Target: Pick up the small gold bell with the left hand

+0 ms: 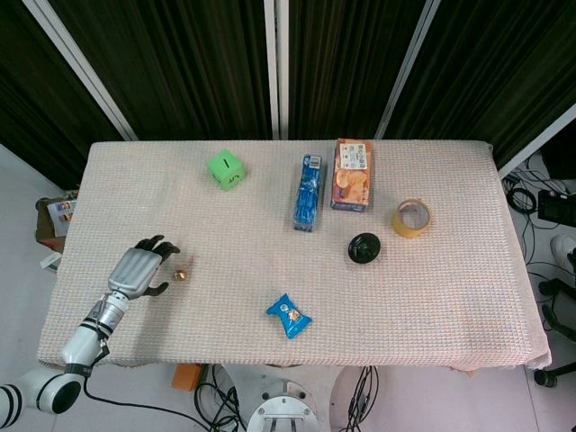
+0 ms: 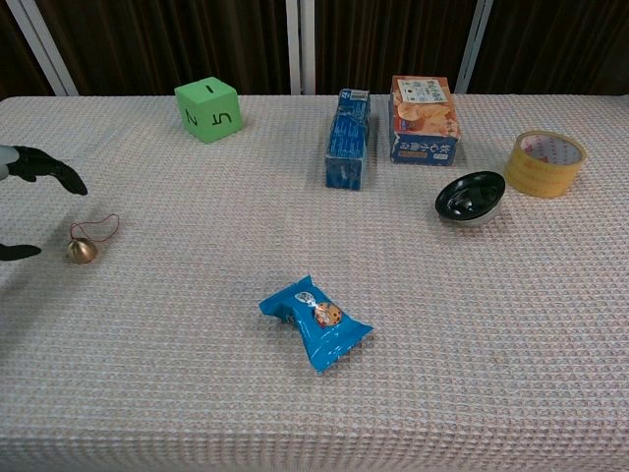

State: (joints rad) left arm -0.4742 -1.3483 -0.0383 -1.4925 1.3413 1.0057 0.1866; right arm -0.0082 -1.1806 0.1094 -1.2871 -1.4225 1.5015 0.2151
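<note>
The small gold bell (image 1: 181,275) lay on the table (image 1: 450,297) near its left edge, resting on the woven cloth with its thin red loop (image 2: 106,227) trailing toward the far side. The left hand (image 1: 139,270) hung just beside it on the outer side, fingers spread apart and holding nothing: in the chest view the dark fingertips (image 2: 61,175) reached in above the bell and the thumb tip (image 2: 22,252) lay level with it, neither touching it. The right hand appeared in neither view.

Toward the middle of the near side lay a blue snack packet (image 1: 288,316). At the far side stood a green die (image 1: 225,168), and to its right a blue carton (image 1: 307,192) lay just beside an orange cracker box (image 1: 351,174). Further right, a black bowl (image 1: 364,247) sat near a roll of yellow tape (image 1: 410,218).
</note>
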